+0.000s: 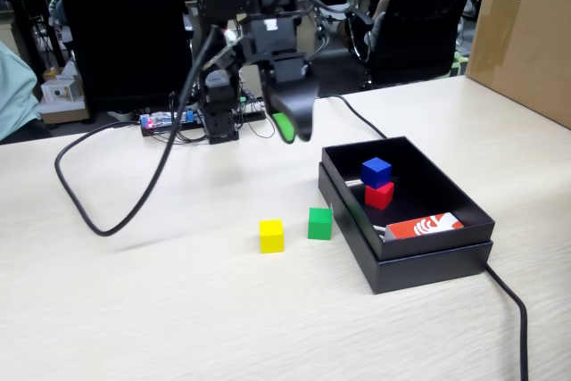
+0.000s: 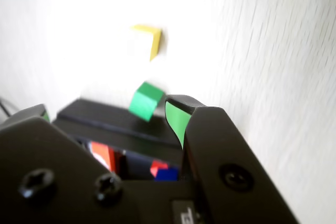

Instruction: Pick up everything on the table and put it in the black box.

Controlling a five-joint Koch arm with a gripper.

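Black box (image 1: 419, 260) near the right end of the beige table (image 1: 161, 310) in the fixed view, nested in its slightly wider lid. Inside it: blue cube (image 1: 376, 170) toward the far wall, red cube (image 1: 379, 194) touching it on the near side, and an orange-and-white card (image 1: 425, 225) leaning against the near wall. Outside the box, just beside its left wall: green cube (image 1: 319, 223); yellow cube (image 1: 271, 236) a little farther left of the box, the two apart. Gripper (image 1: 294, 127) raised clear of the tabletop, beyond the box's far left corner, holding nothing; jaws spread apart in the wrist view, green pad (image 2: 176, 119) showing on one finger, both loose cubes and the box's edge seen through the gap. Thick black cable (image 1: 134, 194) looping over the table well left of the box; another black cable (image 1: 513, 310) trailing from the box's near right corner toward the table's front edge. Large brown carton (image 1: 526, 33) beyond the box, at the right. Black office chairs (image 1: 410, 15) behind the table.
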